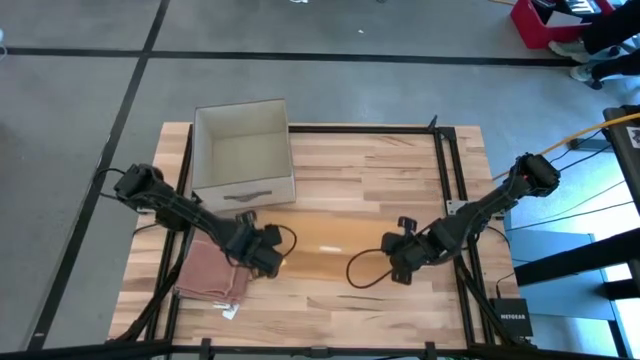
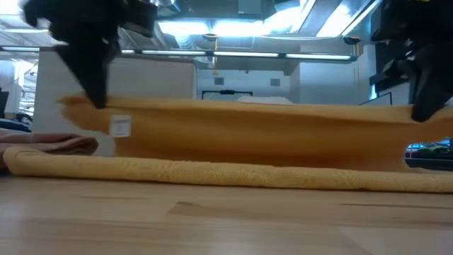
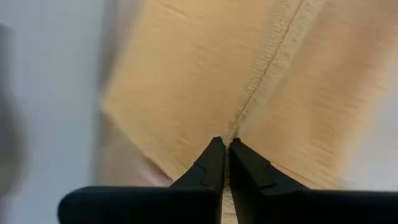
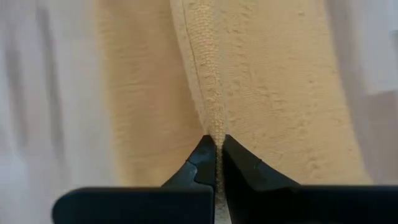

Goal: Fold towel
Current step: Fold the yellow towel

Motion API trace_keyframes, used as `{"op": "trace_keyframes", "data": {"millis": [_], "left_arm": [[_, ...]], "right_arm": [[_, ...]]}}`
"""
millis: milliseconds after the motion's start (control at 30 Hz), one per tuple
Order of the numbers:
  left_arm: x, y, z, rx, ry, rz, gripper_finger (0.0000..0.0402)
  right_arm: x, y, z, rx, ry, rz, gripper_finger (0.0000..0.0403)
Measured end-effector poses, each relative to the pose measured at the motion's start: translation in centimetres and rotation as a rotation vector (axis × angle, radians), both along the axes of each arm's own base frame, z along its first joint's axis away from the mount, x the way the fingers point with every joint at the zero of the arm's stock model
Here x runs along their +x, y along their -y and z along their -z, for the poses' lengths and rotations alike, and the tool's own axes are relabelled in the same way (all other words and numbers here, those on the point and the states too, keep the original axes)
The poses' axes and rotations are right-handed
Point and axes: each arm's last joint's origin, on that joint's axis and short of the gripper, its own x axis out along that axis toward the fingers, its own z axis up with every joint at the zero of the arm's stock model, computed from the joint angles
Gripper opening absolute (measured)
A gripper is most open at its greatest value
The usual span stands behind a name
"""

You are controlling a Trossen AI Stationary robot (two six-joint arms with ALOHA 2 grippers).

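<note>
Two pincers, left (image 3: 225, 144) and right (image 4: 216, 140), each clamped on one yellow towel (image 2: 269, 138); one box (image 1: 243, 152).

A: Where is the towel (image 1: 325, 255)?
B: On the table (image 1: 400, 170), between both grippers.
A: And the box (image 1: 243, 155)?
B: Behind the left gripper (image 1: 268, 262); folded cloth (image 1: 210, 275) lies left of it.

The only legible text is "NETGEAR", printed in white on a small black box (image 1: 512, 311) beside the tabletop (image 1: 340, 290). The towel's white tag (image 2: 120, 125) cannot be read.
</note>
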Motion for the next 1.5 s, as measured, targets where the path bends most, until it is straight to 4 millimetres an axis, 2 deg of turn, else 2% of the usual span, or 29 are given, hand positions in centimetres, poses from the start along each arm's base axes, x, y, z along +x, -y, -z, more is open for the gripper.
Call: {"op": "trace_keyframes", "data": {"millis": [133, 300, 533, 767, 867, 967, 1100, 1200, 1300, 1400, 1500], "left_arm": [[-0.4, 2.1, 0.2, -0.112, 0.011, 0.017, 0.0007], [-0.8, 3.8, 0.2, -0.152, 0.048, 0.046, 0.0008], [-1.5, 4.2, 1.8, -0.157, 0.053, 0.063, 0.0008], [-1.5, 4.4, 3.3, -0.252, 0.074, 0.053, 0.0008], [-1.4, 4.7, 3.5, -0.259, 0.088, 0.106, 0.0011], [-1.5, 4.7, 3.7, -0.256, 0.081, 0.145, 0.0031], [-1.6, 4.7, 3.7, -0.287, 0.056, 0.142, 0.0080], [-1.5, 4.7, 3.4, -0.371, 0.016, 0.138, 0.0113], [-0.9, 4.4, 1.9, -0.484, 0.007, 0.126, 0.0133], [-0.2, 4.3, 0.4, -0.496, 0.124, 0.152, 0.0141], [0.8, 4.0, 0.0, -0.267, 0.335, 0.233, 0.0140]], "right_arm": [[0.0, -0.8, -0.1, 0.078, -0.001, -0.042, 0.0014], [0.1, -1.2, 0.0, 0.127, -0.008, -0.062, 0.0014], [0.8, -1.7, 1.1, 0.137, -0.033, -0.068, 0.0015], [1.5, -2.4, 2.6, 0.168, -0.076, -0.075, 0.0015], [1.7, -2.6, 3.3, 0.191, -0.114, -0.068, 0.0019], [1.8, -2.7, 3.9, 0.194, -0.147, -0.068, 0.0044], [1.7, -2.8, 4.0, 0.239, -0.186, -0.081, 0.0104], [1.6, -3.0, 3.5, 0.295, -0.231, -0.105, 0.0146], [1.3, -3.0, 2.3, 0.324, -0.306, -0.134, 0.0174], [1.2, -2.9, 1.4, 0.274, -0.290, -0.147, 0.0186], [2.2, -2.7, 1.3, 0.097, -0.077, -0.202, 0.0186]]}}
